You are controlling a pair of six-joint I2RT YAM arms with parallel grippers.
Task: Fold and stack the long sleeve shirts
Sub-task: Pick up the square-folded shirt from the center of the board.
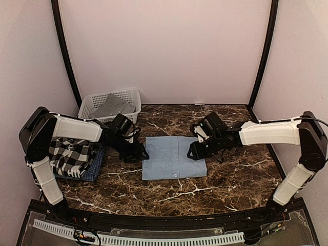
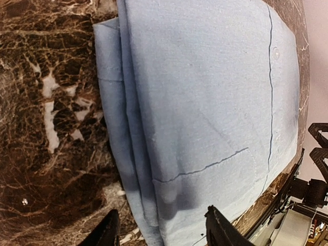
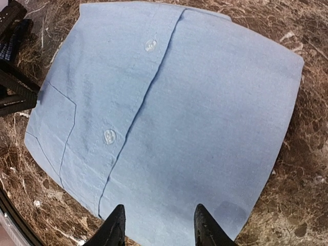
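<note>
The light blue shirt [image 1: 174, 158] is laid flat in the middle of the table [image 1: 230, 179]. It is folded into a neat square shape. Its front is turned up, so a button [image 3: 150, 45] and a pocket [image 3: 51, 118] can be seen. No sleeves are seen sticking out, so the folding is judged to be nearly done.

The left gripper [image 2: 161, 228] is held low at the left edge of the shirt. Its fingers are spread apart and nothing is pinched. The folded layers of the edge can be seen just past them. The right gripper [image 3: 158, 223] is held at the right edge in the same way, with fingers spread apart and nothing gripped. One gripper is placed on each side, most likely so that the shirt can be lifted by both edges at once and kept flat.

At the left of the table, a black-and-white checked shirt [image 1: 69, 154] is stacked on a dark blue shirt [image 1: 96, 166]. This pile is thought to be where the blue shirt is to be put. At the far left a white basket [image 1: 89, 102] is set, with a grey shirt [image 1: 115, 105] lying in it, so more folding is thought to be needed.

Care is needed with the grip. If only the top layer is pinched, the fold could be pulled open.
</note>
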